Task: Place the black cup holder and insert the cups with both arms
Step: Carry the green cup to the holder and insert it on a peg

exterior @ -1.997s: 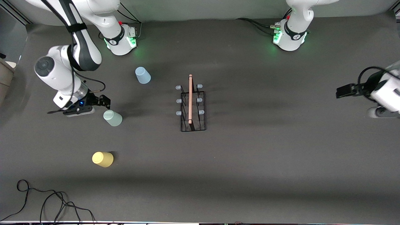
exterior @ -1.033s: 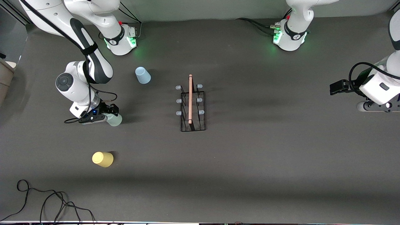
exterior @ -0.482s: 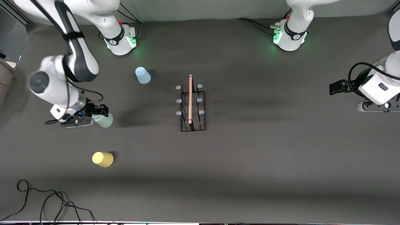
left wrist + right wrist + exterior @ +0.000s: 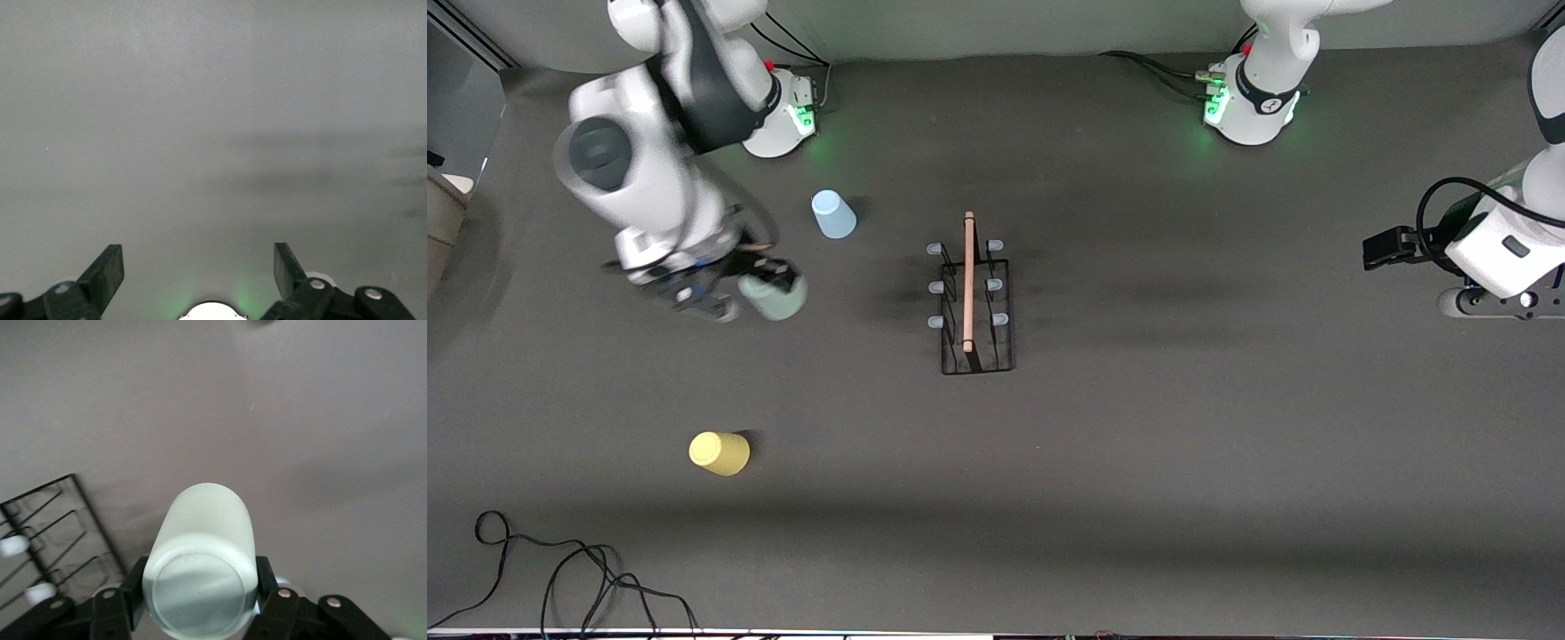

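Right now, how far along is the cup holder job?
Done: the black cup holder stands mid-table, its pegs all bare. In hand: the right gripper is shut on the mint green cup, carried in the air still short of the holder. Left: seating that cup, then the blue cup and the yellow cup, both on the table. The left gripper waits open.

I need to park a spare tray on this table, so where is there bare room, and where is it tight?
Widest bare stretch: between the rack and the waiting left pincer. Also bare: the strip nearer the camera than the rack, from the yellow cup across. Crowded toward the right arm's end: blue cup, right pincer gripping the mint cup, cable.
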